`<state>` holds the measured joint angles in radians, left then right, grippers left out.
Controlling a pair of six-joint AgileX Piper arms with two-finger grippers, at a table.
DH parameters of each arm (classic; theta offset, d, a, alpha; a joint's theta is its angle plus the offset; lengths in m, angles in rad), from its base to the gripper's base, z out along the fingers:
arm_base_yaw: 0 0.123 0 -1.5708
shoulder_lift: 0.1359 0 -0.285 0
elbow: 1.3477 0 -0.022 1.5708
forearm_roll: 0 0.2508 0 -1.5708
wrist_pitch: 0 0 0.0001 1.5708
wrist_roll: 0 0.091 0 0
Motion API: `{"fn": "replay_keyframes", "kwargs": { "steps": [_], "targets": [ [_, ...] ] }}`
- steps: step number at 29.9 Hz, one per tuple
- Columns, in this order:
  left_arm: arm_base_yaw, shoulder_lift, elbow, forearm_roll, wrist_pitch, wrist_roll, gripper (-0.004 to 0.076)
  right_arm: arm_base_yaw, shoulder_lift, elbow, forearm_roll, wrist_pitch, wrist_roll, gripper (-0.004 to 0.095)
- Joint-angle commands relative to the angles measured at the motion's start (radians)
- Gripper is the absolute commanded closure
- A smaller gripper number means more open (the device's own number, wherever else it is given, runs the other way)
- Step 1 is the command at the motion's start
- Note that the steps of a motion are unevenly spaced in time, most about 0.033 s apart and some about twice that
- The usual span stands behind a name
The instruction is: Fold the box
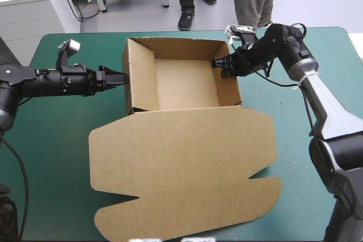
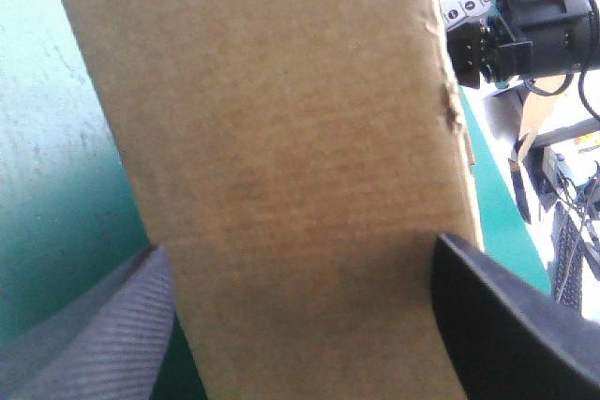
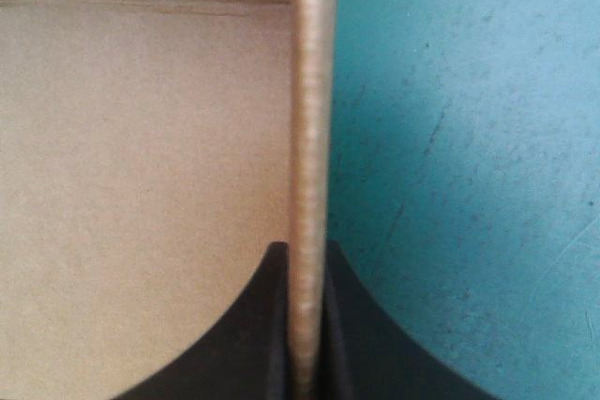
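High view first: I've got the brown cardboard box [image 1: 187, 83] sitting on the far half of the teal-green covered counter [image 1: 62, 140], walls up as an open tray, its big lid panel lying flat toward the near edge. My left hand [image 1: 116, 77], two black fin-shaped fingers, reaches in level and meets the outside of the tray's left wall. My right hand [image 1: 218, 63], the same black pair, comes down over the top of the right wall near the far right corner.

Left wrist view: the brown wall stands right ahead and fills most of what I see. The left hand's fingers are spread wide, one base at each side, with the wall between and ahead of them and nothing pinched.

Right wrist view: I'm looking straight along the edge of the right wall. The right hand's fingers are pressed onto that edge from both sides, pinching the board, with the tray's floor on one side and bare cover on the other.
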<state>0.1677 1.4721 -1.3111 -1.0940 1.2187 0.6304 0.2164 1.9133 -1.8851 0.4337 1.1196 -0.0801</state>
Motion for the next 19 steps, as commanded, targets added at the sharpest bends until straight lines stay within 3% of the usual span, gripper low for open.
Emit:
{"fn": "replay_keyframes", "kwargs": {
  "steps": [1, 14, 19],
  "targets": [
    [-0.022, -0.034, -0.027, -0.080, 0.076, 0.001, 0.0178, 0.008, -0.043, -0.030, 0.054, -0.042, 0.025, 0.0925],
    [-0.036, -0.034, -0.027, -0.069, 0.076, 0.001, 0.0178, 0.026, -0.023, -0.030, 0.035, -0.040, 0.048, 0.0925],
    [-0.036, -0.034, -0.027, 0.002, 0.076, -0.003, 0.0178, 0.088, -0.023, -0.030, 0.009, -0.070, 0.053, 0.0925]
  ]
}}
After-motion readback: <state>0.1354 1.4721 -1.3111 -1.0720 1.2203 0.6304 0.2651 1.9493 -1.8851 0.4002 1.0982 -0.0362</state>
